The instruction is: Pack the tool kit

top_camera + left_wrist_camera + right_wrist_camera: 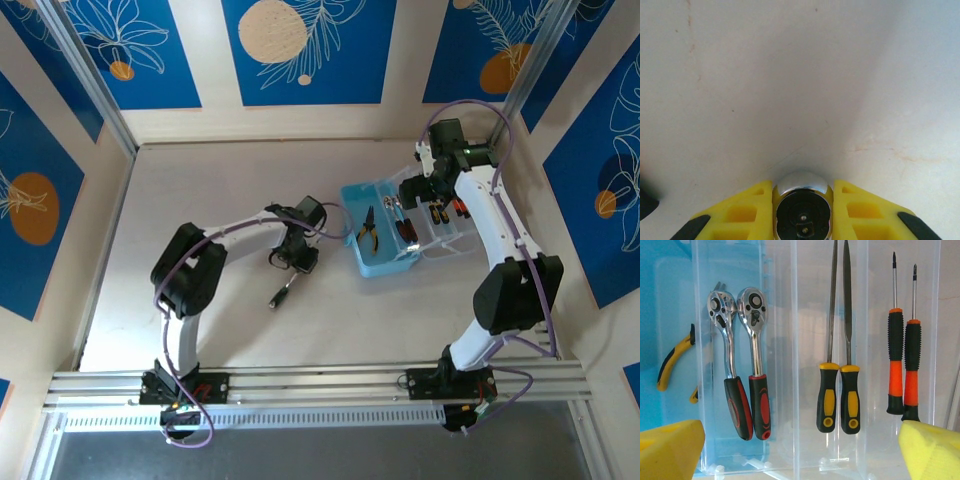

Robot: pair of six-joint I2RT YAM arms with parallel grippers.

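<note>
The tool kit's light-blue case (pixel 372 262) lies open at centre right, its clear lid (pixel 452 240) folded out to the right. Yellow-handled pliers (pixel 368 228) rest in the blue half. The right wrist view looks through the clear plastic at two ratchet wrenches (pixel 752 365), two yellow-and-black tools (pixel 837 390) and two orange-and-black screwdrivers (pixel 904 360). My right gripper (pixel 430 185) hovers over the lid, open, holding nothing (pixel 800 455). My left gripper (pixel 290 262) is shut on the chrome head of a loose ratchet wrench (pixel 802 215); its dark handle (pixel 279 296) points toward the near edge.
The pale tabletop (pixel 200 190) stretches left and behind the case. Blue-patterned walls enclose the table on three sides. An aluminium rail (pixel 320 385) with both arm bases runs along the near edge. The pliers also show faintly at the left (pixel 672 362).
</note>
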